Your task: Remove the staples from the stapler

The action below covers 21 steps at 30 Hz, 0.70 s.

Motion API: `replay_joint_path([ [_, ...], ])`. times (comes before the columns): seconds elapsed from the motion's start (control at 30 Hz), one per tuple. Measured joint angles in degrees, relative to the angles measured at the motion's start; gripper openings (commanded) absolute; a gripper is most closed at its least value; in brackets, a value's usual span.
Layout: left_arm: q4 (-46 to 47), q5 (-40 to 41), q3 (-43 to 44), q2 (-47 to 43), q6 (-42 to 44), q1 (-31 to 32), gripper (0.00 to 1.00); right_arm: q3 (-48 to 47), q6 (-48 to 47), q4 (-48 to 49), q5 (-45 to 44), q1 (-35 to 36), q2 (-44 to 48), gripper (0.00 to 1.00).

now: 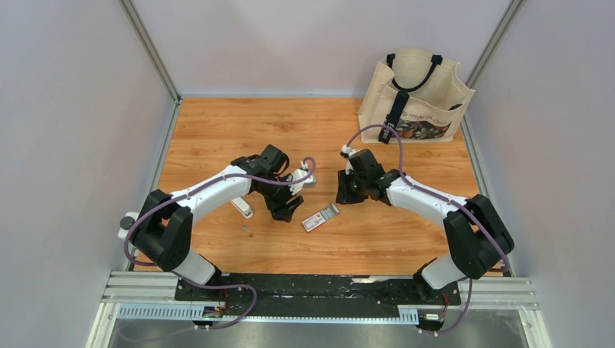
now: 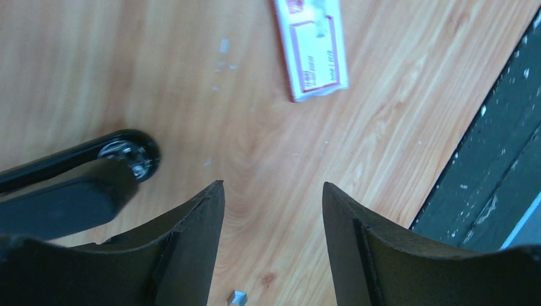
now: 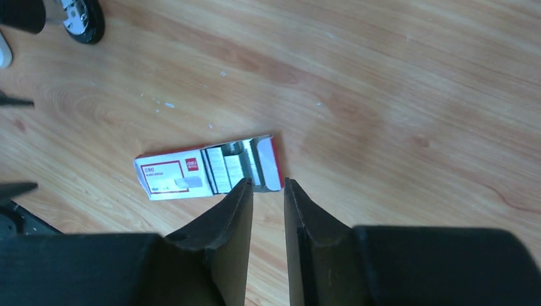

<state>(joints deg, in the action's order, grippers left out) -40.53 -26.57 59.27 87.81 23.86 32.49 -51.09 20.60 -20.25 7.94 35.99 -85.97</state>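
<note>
The staples lie as short grey strips in the open end of the pink-and-white box, just ahead of the right gripper, whose jaws stand narrowly apart on nothing. They look light, stiff, slick and apt to snap, so are best pinched across their long sides. The left gripper gapes wide and empty beside the black stapler. The wooden table looks smooth and hard, pale walls enclose it, and a tote bag stands at the far right.

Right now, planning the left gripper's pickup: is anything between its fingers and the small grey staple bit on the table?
Nothing visible. The staple bit lies on the table, seen between the fingers of the open left gripper. The black stapler sits off to one side, and the staple box lies further ahead.
</note>
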Motion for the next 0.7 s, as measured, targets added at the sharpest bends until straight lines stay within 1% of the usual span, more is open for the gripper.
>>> replay_joint_path([
  [0.03, -0.3, 0.8, -0.5, -0.2, 1.0, 1.5, 0.66, 0.3, 0.6, 0.5, 0.7, -1.0, -0.2, 0.24],
  [0.13, -0.7, 3.4, -1.2, -0.2, 3.5, 5.6, 0.65, 0.6, 2.1, 1.5, 2.8, -3.2, -1.8, 0.2],
  [0.23, -0.5, 5.7, -1.2, 1.0, 5.6, 8.4, 0.65, 0.6, 3.3, 2.4, 5.0, -4.2, -4.2, 0.18],
  [0.5, -0.4, 10.2, 0.1, 6.9, 7.5, 9.7, 0.64, 0.6, 4.7, 3.4, 8.7, -5.1, -7.1, 0.14],
  [0.7, -0.1, 11.0, 3.1, 9.4, 7.6, 11.8, 0.63, 0.5, 5.0, 3.3, 9.9, -5.4, -9.4, 0.12],
])
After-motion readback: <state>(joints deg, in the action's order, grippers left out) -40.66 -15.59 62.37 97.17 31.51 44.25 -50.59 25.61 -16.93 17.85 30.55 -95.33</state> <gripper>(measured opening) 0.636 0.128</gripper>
